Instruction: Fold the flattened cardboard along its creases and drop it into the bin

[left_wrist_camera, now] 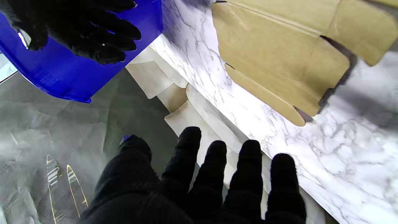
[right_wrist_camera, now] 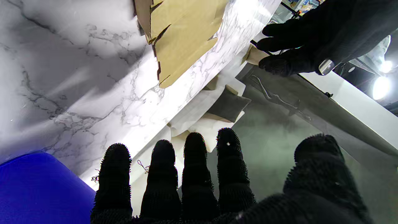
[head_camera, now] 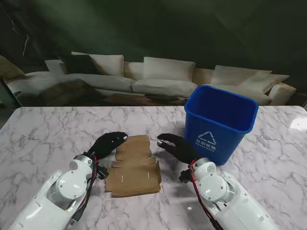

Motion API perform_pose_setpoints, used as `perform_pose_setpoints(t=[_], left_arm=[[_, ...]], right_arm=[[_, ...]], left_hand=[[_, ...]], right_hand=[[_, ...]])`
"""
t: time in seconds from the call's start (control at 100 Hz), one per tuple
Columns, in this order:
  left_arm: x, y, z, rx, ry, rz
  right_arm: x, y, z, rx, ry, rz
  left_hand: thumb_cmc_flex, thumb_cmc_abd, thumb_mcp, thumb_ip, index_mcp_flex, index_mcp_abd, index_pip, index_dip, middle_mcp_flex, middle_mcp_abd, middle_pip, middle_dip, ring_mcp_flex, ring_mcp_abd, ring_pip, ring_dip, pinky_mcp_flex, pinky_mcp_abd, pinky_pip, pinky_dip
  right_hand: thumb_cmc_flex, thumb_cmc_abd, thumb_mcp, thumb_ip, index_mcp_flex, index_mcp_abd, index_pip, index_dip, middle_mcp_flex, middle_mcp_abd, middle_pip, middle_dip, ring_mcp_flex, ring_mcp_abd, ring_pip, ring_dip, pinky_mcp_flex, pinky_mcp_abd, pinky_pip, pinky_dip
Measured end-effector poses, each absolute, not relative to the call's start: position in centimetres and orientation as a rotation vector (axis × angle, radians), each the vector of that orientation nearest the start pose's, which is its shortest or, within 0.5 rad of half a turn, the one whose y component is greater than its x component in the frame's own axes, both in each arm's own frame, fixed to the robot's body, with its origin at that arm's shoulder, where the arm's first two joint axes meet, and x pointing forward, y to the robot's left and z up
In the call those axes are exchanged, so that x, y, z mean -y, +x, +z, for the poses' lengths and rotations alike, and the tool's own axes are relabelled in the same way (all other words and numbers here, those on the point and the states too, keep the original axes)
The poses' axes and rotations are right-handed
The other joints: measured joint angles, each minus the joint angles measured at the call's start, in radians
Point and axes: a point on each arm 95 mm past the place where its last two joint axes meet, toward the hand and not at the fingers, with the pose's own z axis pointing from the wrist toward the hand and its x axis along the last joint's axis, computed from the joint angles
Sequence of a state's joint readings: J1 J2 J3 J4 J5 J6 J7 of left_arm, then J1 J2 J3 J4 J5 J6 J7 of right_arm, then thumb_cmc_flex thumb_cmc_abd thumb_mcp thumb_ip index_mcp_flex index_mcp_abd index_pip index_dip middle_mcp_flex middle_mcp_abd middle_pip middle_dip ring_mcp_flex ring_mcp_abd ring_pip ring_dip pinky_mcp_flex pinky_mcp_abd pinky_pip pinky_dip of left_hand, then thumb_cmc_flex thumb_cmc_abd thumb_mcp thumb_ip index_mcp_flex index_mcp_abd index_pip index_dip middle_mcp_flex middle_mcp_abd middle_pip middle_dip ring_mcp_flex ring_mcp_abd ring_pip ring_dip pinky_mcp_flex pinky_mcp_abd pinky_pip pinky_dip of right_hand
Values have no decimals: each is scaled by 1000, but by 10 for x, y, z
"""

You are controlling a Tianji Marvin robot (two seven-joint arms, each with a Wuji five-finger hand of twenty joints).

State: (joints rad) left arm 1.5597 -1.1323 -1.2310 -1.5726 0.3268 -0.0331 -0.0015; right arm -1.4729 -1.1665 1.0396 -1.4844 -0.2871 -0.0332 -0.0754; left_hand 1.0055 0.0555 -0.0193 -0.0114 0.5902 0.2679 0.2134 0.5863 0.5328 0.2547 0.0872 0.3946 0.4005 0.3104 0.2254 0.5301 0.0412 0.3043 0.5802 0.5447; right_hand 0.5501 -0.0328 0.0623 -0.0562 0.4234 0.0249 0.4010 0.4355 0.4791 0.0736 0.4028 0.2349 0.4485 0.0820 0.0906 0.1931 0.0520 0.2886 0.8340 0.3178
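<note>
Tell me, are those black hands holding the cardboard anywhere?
No. The left hand and right hand sit open on either side of the cardboard, which lies flat on the table.

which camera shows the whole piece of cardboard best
The stand view: the cardboard lies whole on the table between both hands. The left wrist view shows only some panels and flaps, cut off at the frame edge; the right wrist view shows just one end.

Right hand [right_wrist_camera: 217, 193] seen with black-gloved fingers [right_wrist_camera: 194, 161] extended and spread, nothing held. Flattened cardboard [right_wrist_camera: 183, 37] seen lying on white marbled bench [right_wrist_camera: 68, 93], creases and notched flaps visible, apart from fingers. Blue bin [right_wrist_camera: 37, 189] seen beside little finger. Left hand [right_wrist_camera: 314, 40] seen opposite, gloved, fingers extended, clear of cardboard. Sofa cushions seen past bench edge.
</note>
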Motion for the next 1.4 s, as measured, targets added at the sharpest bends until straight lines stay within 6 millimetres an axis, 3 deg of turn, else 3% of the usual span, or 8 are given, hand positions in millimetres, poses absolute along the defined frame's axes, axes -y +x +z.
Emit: perform_pose_setpoints(t=[0.38,0.52,0.77,0.88,1.0,1.18,1.4], left_arm=[[-1,407,-328,-1098,-1844,-1892],[-3,407,-328,-1073,-1846,-1900],[-5,408,-327,-1063,-1849,-1900],[-7,409,-326,-1053,-1844,-1900],[-11,410,-324,-1032,-1834,-1899],[-16,411,-322,-1013,-1816,-1898],[-19,412,-321,-1000,-1805,-1896]], right_arm=[[-62,399,-348,1360,-2097,-2157],[-66,393,-342,1422,-2058,-2126],[-75,377,-339,1675,-1911,-2050],[-82,370,-343,1716,-1852,-2000],[-94,362,-351,1881,-1726,-1950],[-106,361,-360,2043,-1596,-1896],[-117,367,-364,2176,-1469,-1862]], left_hand=[[0,0,0,0,0,0,0,0,0,0,0,0,0,0,0,0,0,0,0,0],[0,0,0,0,0,0,0,0,0,0,0,0,0,0,0,0,0,0,0,0],[0,0,0,0,0,0,0,0,0,0,0,9,0,0,0,0,0,0,0,0],[0,0,0,0,0,0,0,0,0,0,0,9,0,0,0,0,0,0,0,0],[0,0,0,0,0,0,0,0,0,0,0,9,0,0,0,0,0,0,0,0],[0,0,0,0,0,0,0,0,0,1,0,9,0,1,0,0,0,1,-1,0],[0,0,0,0,0,0,0,0,1,1,0,9,0,1,0,0,0,9,-1,0]], right_hand=[[0,0,0,0,0,0,0,-1,-2,0,-1,0,0,0,0,0,-1,0,-17,3],[0,0,0,0,-1,0,-23,-25,-16,0,-51,-14,-15,-22,-9,-6,-4,-1,-53,3],[0,0,-13,0,-1,0,-34,-57,-17,0,-133,-50,-46,-67,-36,-83,-38,-89,-164,-148],[0,0,-27,0,-1,2,-47,-73,-18,1,-196,-79,-88,-80,-59,-111,-63,-128,-202,-222],[0,0,-41,0,-1,3,-58,-84,-17,1,-280,-118,-103,-92,-72,-133,-75,-162,-241,-280],[1,11,-45,0,-1,3,-58,-86,-15,1,-367,-164,-156,-97,-84,-145,-100,-188,-273,-310],[1,34,-53,0,0,3,-58,-86,-15,-14,-371,-165,-175,-122,-86,-148,-113,-217,-364,-322]])
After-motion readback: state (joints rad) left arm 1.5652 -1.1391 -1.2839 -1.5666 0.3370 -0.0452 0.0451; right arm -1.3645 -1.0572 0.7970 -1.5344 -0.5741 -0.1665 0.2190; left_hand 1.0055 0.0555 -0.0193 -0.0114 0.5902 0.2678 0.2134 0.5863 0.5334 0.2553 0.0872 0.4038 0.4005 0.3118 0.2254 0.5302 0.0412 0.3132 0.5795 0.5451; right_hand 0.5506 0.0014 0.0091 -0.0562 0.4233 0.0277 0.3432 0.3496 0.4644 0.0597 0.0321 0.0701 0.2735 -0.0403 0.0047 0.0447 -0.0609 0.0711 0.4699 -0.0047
